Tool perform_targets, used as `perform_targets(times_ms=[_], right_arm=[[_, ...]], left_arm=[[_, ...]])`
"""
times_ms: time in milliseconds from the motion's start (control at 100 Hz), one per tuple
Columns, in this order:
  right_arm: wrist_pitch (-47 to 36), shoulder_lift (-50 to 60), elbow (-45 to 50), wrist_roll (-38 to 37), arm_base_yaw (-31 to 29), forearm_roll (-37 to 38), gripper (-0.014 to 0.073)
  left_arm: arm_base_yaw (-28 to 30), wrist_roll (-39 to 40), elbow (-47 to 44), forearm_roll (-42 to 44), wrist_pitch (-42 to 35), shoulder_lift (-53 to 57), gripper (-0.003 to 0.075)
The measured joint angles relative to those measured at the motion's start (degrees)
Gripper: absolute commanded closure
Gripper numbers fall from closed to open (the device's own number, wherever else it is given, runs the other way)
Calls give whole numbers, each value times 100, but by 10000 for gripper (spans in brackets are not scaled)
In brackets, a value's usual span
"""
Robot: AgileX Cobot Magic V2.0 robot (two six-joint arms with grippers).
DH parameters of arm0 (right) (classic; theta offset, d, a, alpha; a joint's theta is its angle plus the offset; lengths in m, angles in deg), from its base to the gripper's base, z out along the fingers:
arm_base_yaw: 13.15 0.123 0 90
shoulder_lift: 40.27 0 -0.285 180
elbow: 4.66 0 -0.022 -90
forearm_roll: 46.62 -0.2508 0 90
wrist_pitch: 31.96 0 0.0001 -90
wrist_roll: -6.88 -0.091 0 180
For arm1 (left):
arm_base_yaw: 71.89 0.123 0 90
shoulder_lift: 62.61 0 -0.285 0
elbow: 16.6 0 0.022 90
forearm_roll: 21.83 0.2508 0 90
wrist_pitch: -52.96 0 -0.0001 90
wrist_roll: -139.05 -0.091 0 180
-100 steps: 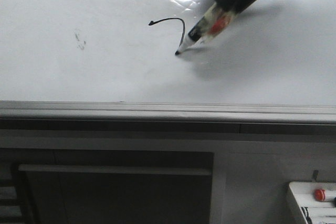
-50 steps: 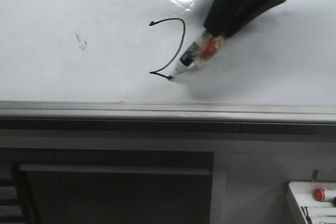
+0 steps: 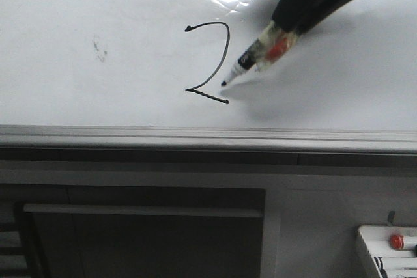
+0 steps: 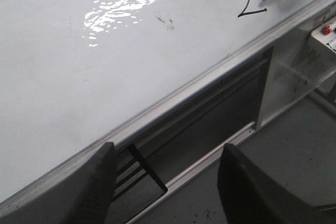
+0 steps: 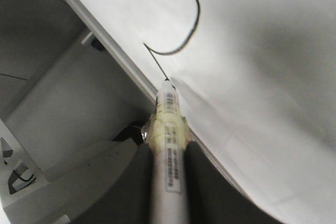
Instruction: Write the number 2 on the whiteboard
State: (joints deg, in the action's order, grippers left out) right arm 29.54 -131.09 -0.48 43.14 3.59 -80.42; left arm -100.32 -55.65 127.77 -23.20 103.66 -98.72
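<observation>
Front view: right end effector (image 3: 296, 21) pinched marker (image 3: 257, 53), tip just off number 2 (image 3: 212, 63) on whiteboard (image 3: 98, 4); dropping back would've smeared stroke. Left end effector (image 4: 165, 182) spread, idle.

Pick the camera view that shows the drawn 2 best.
The front view: the whole number 2 lies unobstructed on the whiteboard. The left wrist view catches only its lower end at the picture's edge; the right wrist view shows the curve, with the marker covering the end of the base stroke.
</observation>
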Motion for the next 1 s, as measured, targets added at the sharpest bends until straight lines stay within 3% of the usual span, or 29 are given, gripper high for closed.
perform_targets(times_ms=[180,340,680,1000], right_arm=[[63,885,227,468,243,-137,595],[63,1450,560,1284,718,-198,595],[142,1613,644,2559,1127,-238,595],[78,1613,644,2826,1127,-228,595]], left_arm=[[0,-678,608,-406,838,-397,332],[0,-1843,843,-1155,934,-1302,332],[-128,-3662,1268,-2654,583,-3538,332],[-1168,-4288,1936,-2919,-334,-4531,332]])
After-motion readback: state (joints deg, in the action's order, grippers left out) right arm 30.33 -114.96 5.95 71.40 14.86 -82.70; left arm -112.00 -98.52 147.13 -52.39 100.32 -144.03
